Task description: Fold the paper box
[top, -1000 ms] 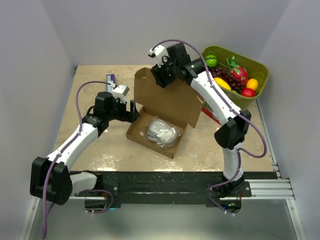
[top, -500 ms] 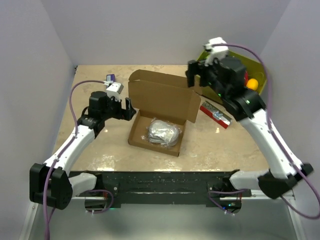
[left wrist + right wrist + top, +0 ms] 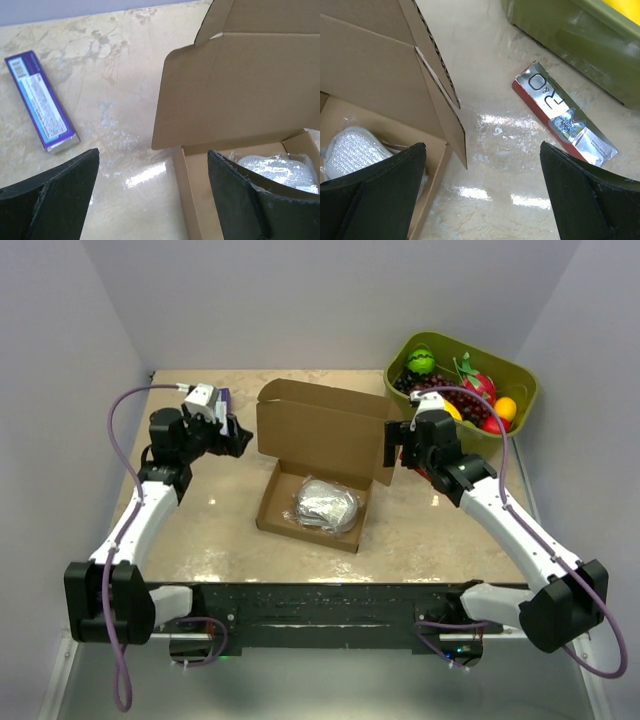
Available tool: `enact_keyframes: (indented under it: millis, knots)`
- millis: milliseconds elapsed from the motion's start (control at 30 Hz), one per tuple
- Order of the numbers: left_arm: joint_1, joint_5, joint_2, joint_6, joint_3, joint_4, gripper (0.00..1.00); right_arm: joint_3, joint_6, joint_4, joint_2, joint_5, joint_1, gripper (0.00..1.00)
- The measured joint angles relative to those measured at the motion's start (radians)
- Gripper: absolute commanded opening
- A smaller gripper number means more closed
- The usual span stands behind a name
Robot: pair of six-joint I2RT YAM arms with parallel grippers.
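The paper box point(image 3: 320, 435) is brown cardboard in the middle of the table. Its lid stands upright behind the shallow tray point(image 3: 272, 502), with side flaps at both ends. A silvery wrapped item point(image 3: 322, 505) lies in the tray. My left gripper point(image 3: 238, 437) is open and empty, just left of the lid's left flap point(image 3: 235, 90) and apart from it. My right gripper point(image 3: 392, 447) is open and empty, just right of the lid's right flap point(image 3: 440, 100). In the wrist views both the left gripper point(image 3: 152, 165) and the right gripper point(image 3: 481, 150) hold nothing.
An olive-green bin point(image 3: 520, 390) of fruit stands at the back right. A red and silver packet point(image 3: 565, 120) lies on the table between bin and box. A purple carton point(image 3: 42, 102) lies at the back left. Walls close in on both sides.
The right arm left the top of the lid, swung right and came down beside the lid's right flap. The left gripper drew back left from the tray. The lid stands more upright.
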Motion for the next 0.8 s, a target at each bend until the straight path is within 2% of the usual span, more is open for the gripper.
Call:
enact_keyframes:
  millis: [267,433,800]
  knots:
    - [0.0,0.09,0.196,0.08,0.079,0.1,0.95,-0.03,0.008,0.083,-0.008,-0.018,0.0,0.99]
    - [0.0,0.142,0.262,0.126,0.11,0.135,0.95,-0.032,0.018,0.092,0.002,-0.02,-0.015,0.96]
    - [0.0,0.286,0.392,0.131,0.186,0.202,0.89,-0.032,0.026,0.121,0.061,-0.098,-0.024,0.83]
